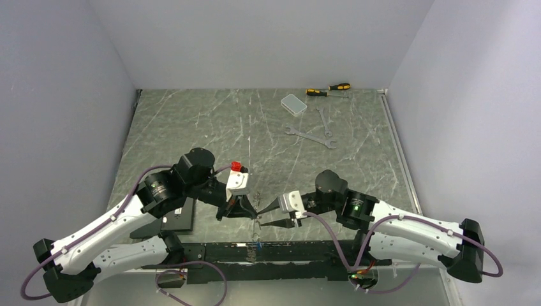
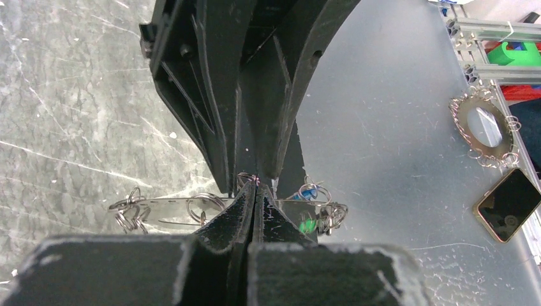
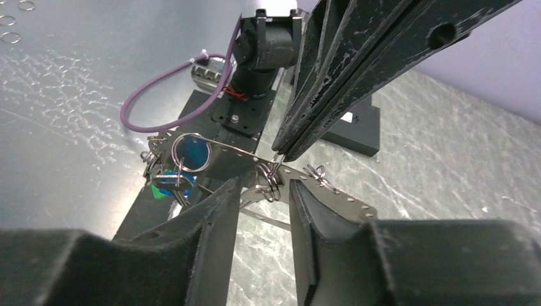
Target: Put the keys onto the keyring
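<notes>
The left fingers (image 3: 332, 76) are pressed together at their tips and pinch the keyring (image 2: 166, 209). It shows as a thin silver band seen almost edge-on, held above the surface (image 1: 210, 127) near its front edge, between the two arms. The right fingers (image 3: 210, 233) are parted to a moderate gap and sit on either side of a small split ring (image 3: 270, 178) that hangs from the band just below the pinch. They are not closed on anything. The keys (image 3: 167, 183), with green and blue heads showing, hang in a bunch at the front end of the band, next to a larger round ring (image 3: 191, 153).

We judge that the step in hand is a handover of grip: the left steadies the band while the right takes hold of the piece to be worked along it. To do this well, we would keep the left pinch firm and motionless, because such a thin band is likely to pivot in a tip grip. We would close the right fingers squarely on the split ring rather than on the band itself, and bring them in slowly — the tips are nearly touching the left ones and could knock the band loose. We cannot tell whether the split ring is threaded on the band or only resting against it.

We can read no brand, label or writing anywhere. The dark slab (image 2: 507, 204) seen from the left wrist has a blank face, and the small grey box (image 1: 293, 103), the screwdrivers (image 1: 328, 89) and the wrenches (image 1: 312, 135) at the back show no legible marks.
</notes>
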Robot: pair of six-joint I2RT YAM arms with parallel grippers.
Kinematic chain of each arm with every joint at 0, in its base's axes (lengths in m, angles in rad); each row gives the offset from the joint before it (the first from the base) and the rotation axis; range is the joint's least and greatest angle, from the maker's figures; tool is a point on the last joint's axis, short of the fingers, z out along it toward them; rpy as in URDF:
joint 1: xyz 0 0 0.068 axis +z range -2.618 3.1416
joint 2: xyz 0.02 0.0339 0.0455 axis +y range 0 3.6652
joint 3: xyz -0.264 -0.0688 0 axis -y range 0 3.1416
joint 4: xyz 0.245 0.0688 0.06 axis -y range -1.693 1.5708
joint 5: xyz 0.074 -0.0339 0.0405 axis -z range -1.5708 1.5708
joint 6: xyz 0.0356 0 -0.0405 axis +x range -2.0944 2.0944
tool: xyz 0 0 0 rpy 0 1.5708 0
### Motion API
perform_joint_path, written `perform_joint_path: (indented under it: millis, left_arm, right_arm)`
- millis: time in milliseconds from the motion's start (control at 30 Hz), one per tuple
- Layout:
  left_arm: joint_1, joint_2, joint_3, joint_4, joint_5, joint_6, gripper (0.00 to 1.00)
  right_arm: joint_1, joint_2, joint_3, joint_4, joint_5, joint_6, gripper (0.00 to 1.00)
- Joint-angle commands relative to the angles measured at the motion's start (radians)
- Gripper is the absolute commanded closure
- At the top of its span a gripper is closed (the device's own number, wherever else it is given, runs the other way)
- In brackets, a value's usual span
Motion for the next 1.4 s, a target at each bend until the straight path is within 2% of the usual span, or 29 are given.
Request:
perform_joint_path:
  millis: [0,233,400,600,800,1133,1367]
  left_arm:
    - [0.007,-0.019,0.007,0.061,0.053,0.014,1.0]
    - [0.011,-0.017,0.008,0.062,0.057,0.012,1.0]
    - [0.013,-0.013,0.006,0.063,0.062,0.01,1.0]
    - [0.015,-0.006,0.009,0.066,0.071,0.009,1.0]
    - [0.018,-0.001,0.01,0.065,0.081,0.01,1.0]
    - [0.023,-0.006,0.008,0.065,0.09,0.01,1.0]
    - [0.025,-0.015,0.005,0.071,0.097,0.007,1.0]
  right_arm:
    - [0.018,0.024,0.023,0.054,0.001,-0.004,0.66]
    - [0.027,0.029,0.025,0.052,0.02,-0.01,0.77]
    - [0.026,0.032,0.031,0.054,0.022,-0.008,0.78]
    - [0.027,0.041,0.041,0.038,0.014,-0.017,0.99]
    - [0.027,0.03,0.055,0.008,0.056,-0.015,1.0]
    - [0.026,-0.025,0.031,0.05,0.138,0.058,1.0]
    - [0.005,-0.058,-0.03,0.174,0.168,0.198,1.0]
